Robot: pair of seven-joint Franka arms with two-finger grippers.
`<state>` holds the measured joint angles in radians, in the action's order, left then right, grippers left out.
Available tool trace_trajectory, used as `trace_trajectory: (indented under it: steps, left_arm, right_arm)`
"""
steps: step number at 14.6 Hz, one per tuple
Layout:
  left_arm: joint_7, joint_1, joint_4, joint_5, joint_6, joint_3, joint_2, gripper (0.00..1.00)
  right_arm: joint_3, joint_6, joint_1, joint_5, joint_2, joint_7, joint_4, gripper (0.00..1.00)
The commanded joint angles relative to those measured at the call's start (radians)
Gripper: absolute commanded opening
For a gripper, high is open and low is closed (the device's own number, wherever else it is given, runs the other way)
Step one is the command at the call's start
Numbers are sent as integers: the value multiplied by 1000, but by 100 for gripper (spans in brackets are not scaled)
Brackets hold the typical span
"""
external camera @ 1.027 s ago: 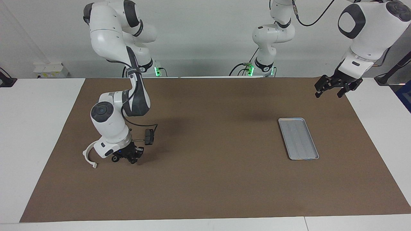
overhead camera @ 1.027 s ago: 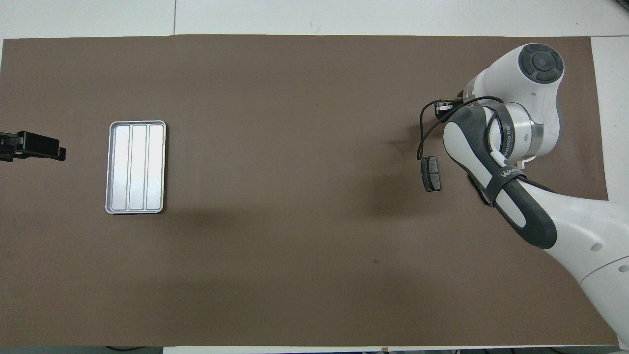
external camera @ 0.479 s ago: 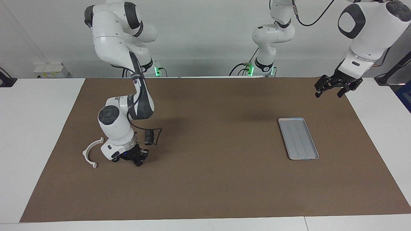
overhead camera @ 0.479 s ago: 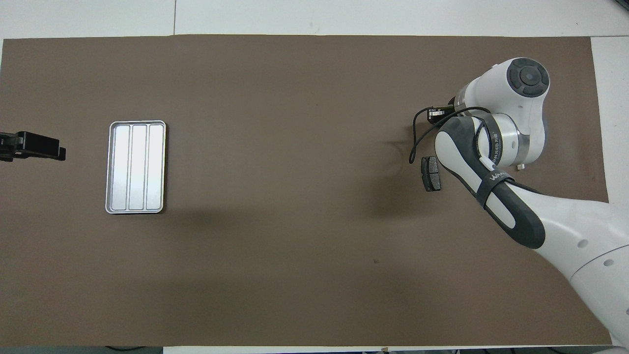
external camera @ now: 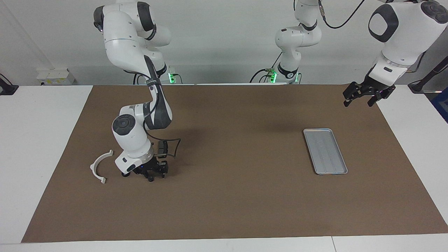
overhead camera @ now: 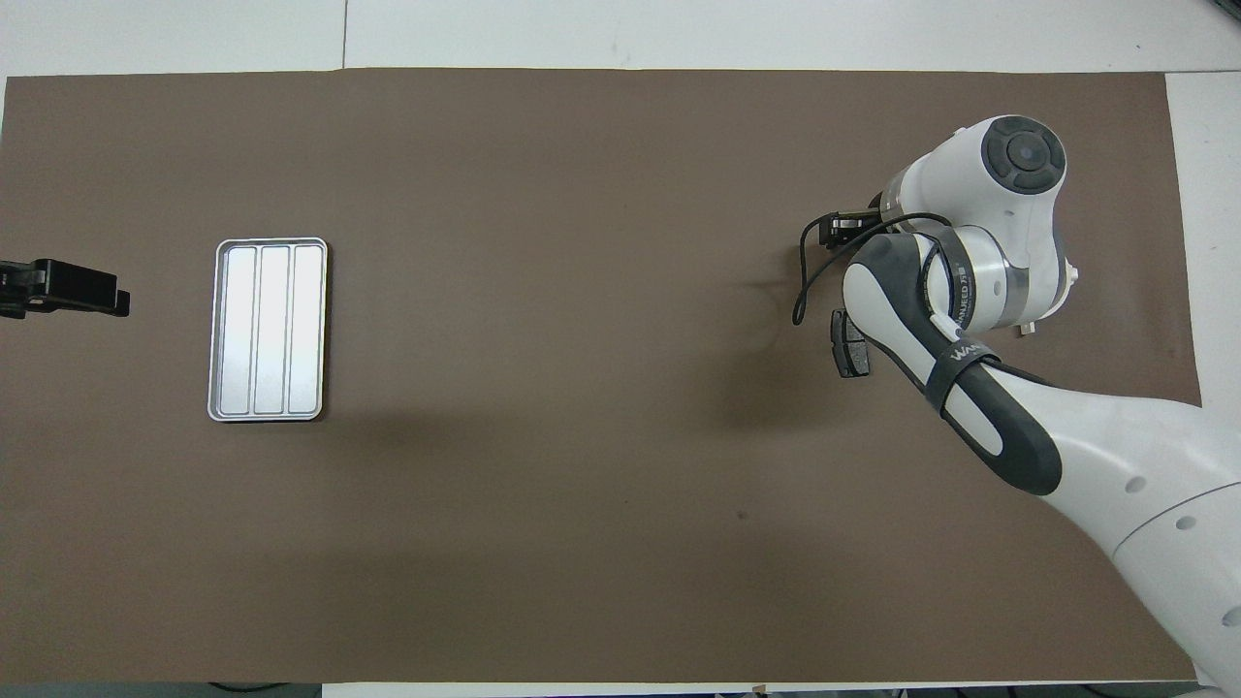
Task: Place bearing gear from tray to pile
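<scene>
A brown mat covered the counter (external camera: 245,210). The tray (external camera: 325,151) lay bare. The right end effector (external camera: 151,172) was low by the pile's white bracket (external camera: 99,167); it was partly open and still opening, but any bearing gear could not be told. A swing risked scattering the dark pad (overhead camera: 850,351). The left end effector (external camera: 360,99) waited, open and holding nothing.

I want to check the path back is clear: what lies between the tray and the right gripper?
Nothing: between the tray and the right gripper, only bare brown mat shows, clearest in the facing view.
</scene>
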<state>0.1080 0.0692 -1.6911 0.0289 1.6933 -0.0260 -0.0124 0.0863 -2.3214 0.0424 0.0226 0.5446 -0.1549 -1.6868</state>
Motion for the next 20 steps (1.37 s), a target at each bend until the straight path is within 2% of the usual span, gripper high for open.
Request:
trace_trajectory:
  steps: [1, 9, 11, 16, 20]
  left_arm:
    - [4, -9, 4, 3, 5, 9, -1, 100]
    - [4, -11, 4, 3, 5, 9, -1, 100]
    - [4, -9, 4, 3, 5, 9, -1, 100]
    - [4, -9, 4, 3, 5, 9, -1, 100]
    - [4, -9, 4, 3, 3, 9, -1, 100]
  right_arm:
    - [4, -1, -7, -10, -35, -11, -22, 100]
    - [3, 30, -19, -10, -78, -3, -24, 100]
    - [0, 72, -29, -9, -97, -2, -22, 100]
    - [-14, 244, -35, -12, -233, 2, -24, 100]
    - [-14, 414, -35, -12, -398, 87, -24, 100]
